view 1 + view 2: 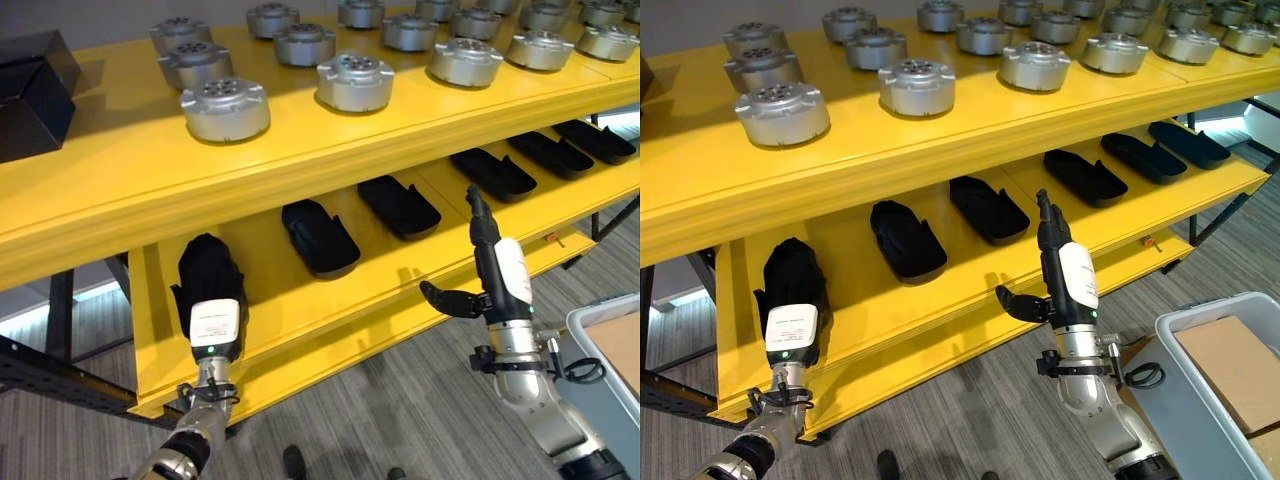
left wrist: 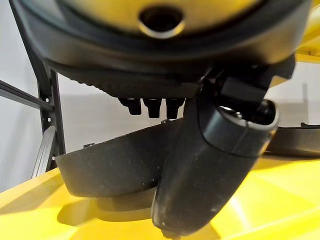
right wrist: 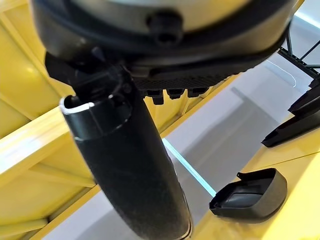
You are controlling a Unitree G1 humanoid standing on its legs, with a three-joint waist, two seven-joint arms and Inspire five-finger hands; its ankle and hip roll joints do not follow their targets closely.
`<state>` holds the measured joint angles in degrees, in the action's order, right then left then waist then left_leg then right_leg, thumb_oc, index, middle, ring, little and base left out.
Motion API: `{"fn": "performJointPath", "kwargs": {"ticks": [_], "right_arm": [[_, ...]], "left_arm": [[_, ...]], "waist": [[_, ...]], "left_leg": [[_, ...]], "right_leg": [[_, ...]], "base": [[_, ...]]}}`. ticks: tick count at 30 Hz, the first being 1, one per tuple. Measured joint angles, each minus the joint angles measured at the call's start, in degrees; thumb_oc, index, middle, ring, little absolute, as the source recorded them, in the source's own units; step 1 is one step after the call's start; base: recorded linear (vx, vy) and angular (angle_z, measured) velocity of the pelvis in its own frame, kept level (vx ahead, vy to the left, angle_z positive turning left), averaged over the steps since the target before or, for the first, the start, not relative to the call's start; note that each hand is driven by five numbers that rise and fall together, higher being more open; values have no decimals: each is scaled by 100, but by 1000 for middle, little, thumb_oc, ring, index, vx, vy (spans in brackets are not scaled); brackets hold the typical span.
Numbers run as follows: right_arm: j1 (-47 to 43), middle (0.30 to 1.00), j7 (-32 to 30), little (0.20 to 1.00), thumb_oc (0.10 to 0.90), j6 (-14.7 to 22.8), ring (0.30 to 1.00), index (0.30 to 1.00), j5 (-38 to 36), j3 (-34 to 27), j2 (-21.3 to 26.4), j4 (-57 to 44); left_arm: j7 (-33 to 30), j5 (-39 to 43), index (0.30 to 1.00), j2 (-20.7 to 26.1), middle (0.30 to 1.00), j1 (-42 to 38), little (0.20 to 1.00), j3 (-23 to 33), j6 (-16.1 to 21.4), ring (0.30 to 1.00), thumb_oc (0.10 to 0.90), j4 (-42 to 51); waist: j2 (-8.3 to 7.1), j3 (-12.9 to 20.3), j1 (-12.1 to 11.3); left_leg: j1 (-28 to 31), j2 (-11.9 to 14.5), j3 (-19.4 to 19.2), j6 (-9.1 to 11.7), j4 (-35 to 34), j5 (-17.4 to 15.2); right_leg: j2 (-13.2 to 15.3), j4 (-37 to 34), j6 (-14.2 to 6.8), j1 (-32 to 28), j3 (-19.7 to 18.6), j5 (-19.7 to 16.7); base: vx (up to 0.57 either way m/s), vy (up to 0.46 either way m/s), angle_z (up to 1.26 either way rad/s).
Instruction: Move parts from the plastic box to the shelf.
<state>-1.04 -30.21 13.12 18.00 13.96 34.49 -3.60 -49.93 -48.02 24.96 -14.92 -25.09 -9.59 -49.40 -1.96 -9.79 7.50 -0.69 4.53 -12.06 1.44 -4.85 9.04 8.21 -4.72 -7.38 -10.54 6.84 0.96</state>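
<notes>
A black moulded part (image 1: 207,262) lies at the left end of the yellow lower shelf (image 1: 300,305). My left hand (image 1: 213,325) lies over its near end with straight fingers. In the left wrist view the part (image 2: 110,167) rests flat on the shelf just past the thumb (image 2: 210,170). My right hand (image 1: 1072,280) stands in front of the shelf's front edge, fingers straight and pointing up, thumb out to the left, holding nothing. A grey plastic box (image 1: 1188,395) stands on the floor at the lower right with cardboard (image 1: 1230,365) in it.
Several more black parts (image 1: 320,238) lie in a row along the lower shelf to the right. Silver round parts (image 1: 225,108) cover the upper shelf (image 1: 130,175). A black case (image 1: 30,95) sits at its left end. Grey carpet lies below.
</notes>
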Motion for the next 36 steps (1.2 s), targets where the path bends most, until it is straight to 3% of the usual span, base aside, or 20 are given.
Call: {"fn": "performJointPath", "kwargs": {"ticks": [28,36], "right_arm": [[-4,1000,-6,1000,900,-93,1000,1000,1,121,-3,-1],[-12,1000,-6,1000,900,-127,1000,1000,-2,125,-3,-2]], "left_arm": [[-241,47,1000,121,1000,51,1000,9,-180,1000,900,845],[-223,39,1000,368,1000,46,1000,0,-269,1000,900,846]], "waist": [[-21,-13,-20],[-20,-13,11]], "left_leg": [[8,-1,2,-2,3,1],[12,-1,0,-2,2,1]], "right_leg": [[0,-7,0,-12,3,-2],[1,-6,1,-13,0,-2]], "base": [[0,0,0],[0,0,0]]}}
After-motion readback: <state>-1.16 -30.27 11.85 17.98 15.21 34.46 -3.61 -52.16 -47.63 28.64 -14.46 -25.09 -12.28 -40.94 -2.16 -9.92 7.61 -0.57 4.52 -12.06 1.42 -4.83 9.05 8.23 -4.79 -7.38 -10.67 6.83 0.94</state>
